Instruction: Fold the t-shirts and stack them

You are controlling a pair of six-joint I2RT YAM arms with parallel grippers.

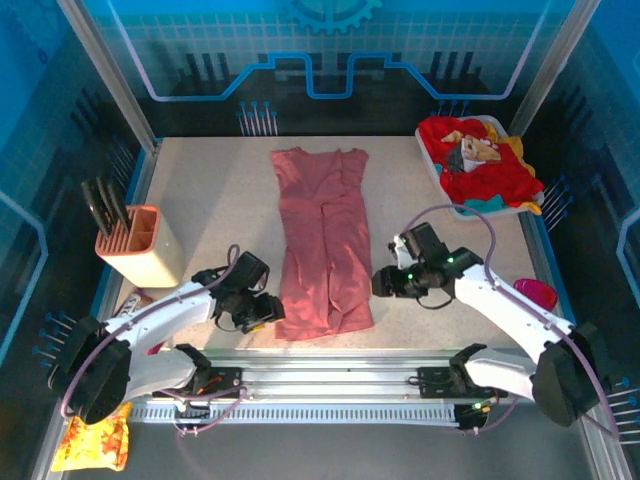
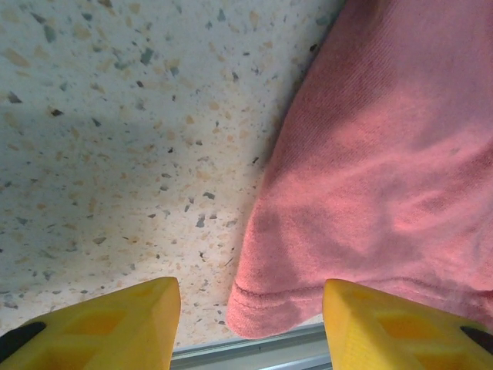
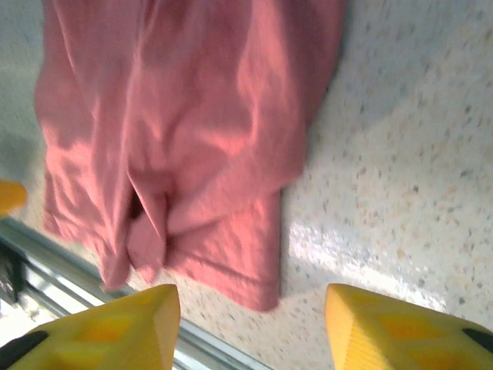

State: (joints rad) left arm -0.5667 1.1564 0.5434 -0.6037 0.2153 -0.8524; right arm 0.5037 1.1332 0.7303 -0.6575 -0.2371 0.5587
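Observation:
A dusty rose-pink t-shirt (image 1: 322, 240) lies on the speckled table, folded into a long narrow strip that runs from the back toward the near edge. My left gripper (image 1: 268, 314) is at the shirt's near left corner. In the left wrist view that hem corner (image 2: 266, 312) lies below the left gripper (image 2: 250, 308), whose yellow fingers (image 2: 115, 324) stand apart, open and holding nothing. My right gripper (image 1: 381, 283) hovers just right of the shirt's lower edge. It (image 3: 253, 308) is open above the shirt's near right corner (image 3: 254, 270). More t-shirts, red (image 1: 490, 178) and yellow (image 1: 514, 148), are piled at the back right.
A white tray (image 1: 445, 192) at the back right holds the piled shirts. A knife block (image 1: 140, 245) stands at the left edge. A pink object (image 1: 537, 293) lies at the right edge. An orange-yellow bag (image 1: 95, 440) lies off the table at the front left. A metal rail (image 2: 254, 348) borders the near edge.

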